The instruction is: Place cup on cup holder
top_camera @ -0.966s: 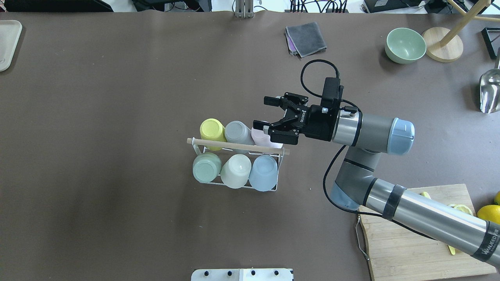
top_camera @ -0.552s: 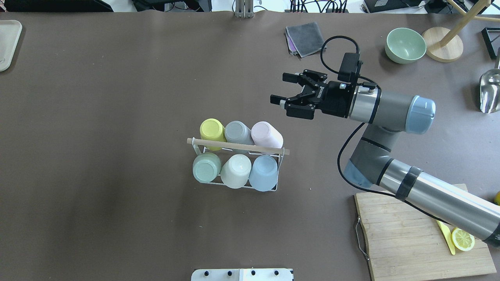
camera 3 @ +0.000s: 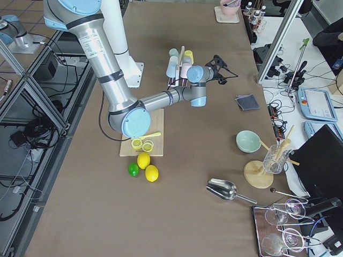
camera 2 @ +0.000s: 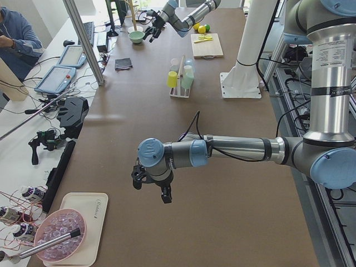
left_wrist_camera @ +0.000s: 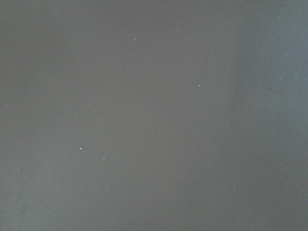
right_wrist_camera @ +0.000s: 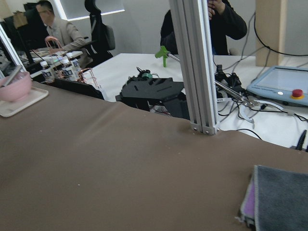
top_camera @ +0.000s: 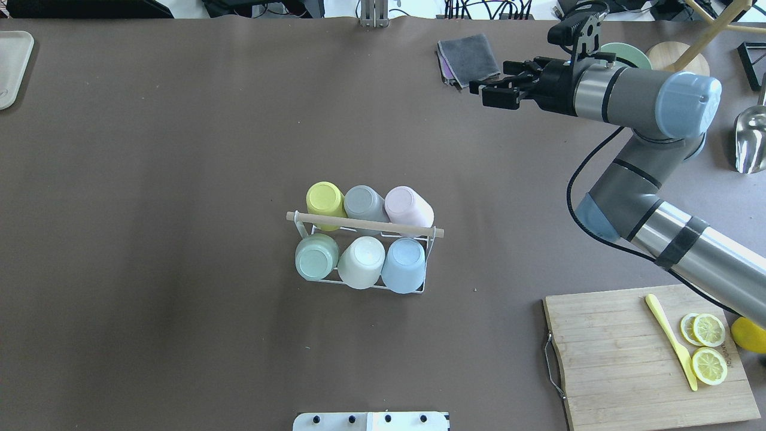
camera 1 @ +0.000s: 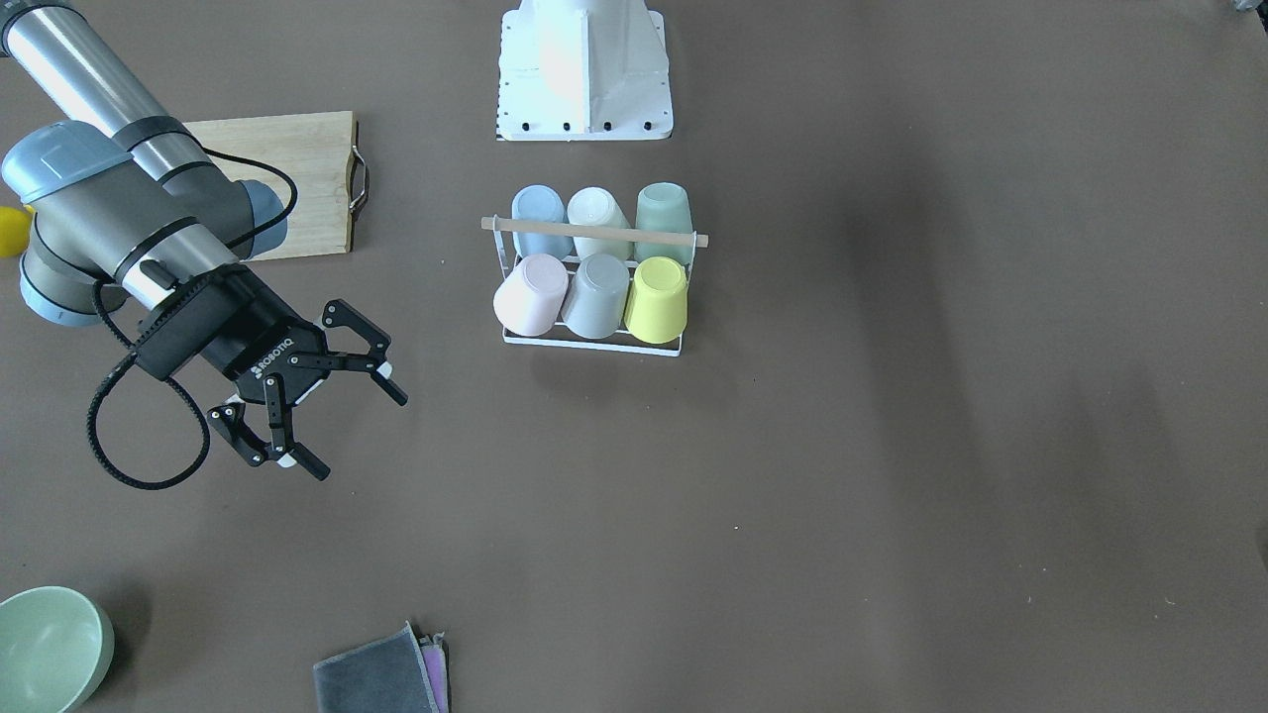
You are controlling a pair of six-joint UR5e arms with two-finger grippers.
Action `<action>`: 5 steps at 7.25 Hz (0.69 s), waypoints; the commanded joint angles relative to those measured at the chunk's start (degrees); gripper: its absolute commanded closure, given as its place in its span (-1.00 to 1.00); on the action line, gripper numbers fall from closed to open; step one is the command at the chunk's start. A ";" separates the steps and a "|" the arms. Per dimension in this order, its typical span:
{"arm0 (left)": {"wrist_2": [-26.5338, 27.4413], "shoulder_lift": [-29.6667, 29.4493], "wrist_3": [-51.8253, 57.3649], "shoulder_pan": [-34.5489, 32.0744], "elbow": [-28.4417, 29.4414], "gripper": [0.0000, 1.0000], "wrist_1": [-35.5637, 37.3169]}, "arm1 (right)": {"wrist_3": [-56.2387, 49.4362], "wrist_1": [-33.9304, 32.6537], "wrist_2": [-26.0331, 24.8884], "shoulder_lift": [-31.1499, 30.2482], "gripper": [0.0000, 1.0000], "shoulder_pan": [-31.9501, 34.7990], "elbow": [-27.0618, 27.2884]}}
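Note:
The cup holder [top_camera: 365,224], a white wire rack with a wooden rod handle, stands mid-table and also shows in the front view [camera 1: 594,232]. It holds six upturned cups in two rows. The pink cup [top_camera: 410,206] sits at the far row's right end. My right gripper [top_camera: 482,93] is open and empty. It hangs well clear of the rack, far and to the right, near the grey cloth, and also shows in the front view [camera 1: 357,433]. My left gripper [camera 2: 150,189] shows only in the exterior left view, low over bare table; it is open.
A folded grey cloth [top_camera: 470,58] lies by the right gripper. A green bowl [camera 1: 50,649] and a wooden stand base [top_camera: 676,60] are behind it. A cutting board [top_camera: 610,359] with lemon slices and a yellow knife is near right. A metal scoop [top_camera: 751,140] lies far right.
My right gripper has drawn away from the pink cup, moving far and to the right, still open. The pink cup stays on the rack.

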 commanded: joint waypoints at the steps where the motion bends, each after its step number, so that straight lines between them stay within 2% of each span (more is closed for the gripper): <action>1: 0.22 0.55 -0.09 0.06 0.41 -0.97 -0.01 | 0.06 -17.57 0.29 -0.70 -1.00 1.37 3.11; 2: 0.14 0.73 0.00 -0.03 0.32 -0.97 -0.10 | 0.84 -22.70 0.20 -2.53 -1.00 1.46 4.87; 4: 0.23 0.73 -0.09 -0.12 0.23 -0.97 -0.01 | 0.94 -37.79 1.33 -7.01 -1.00 3.12 11.52; 5: 0.66 0.55 -0.17 -0.03 0.23 -0.97 -0.19 | 0.85 -44.57 5.00 -9.21 -1.00 4.79 15.30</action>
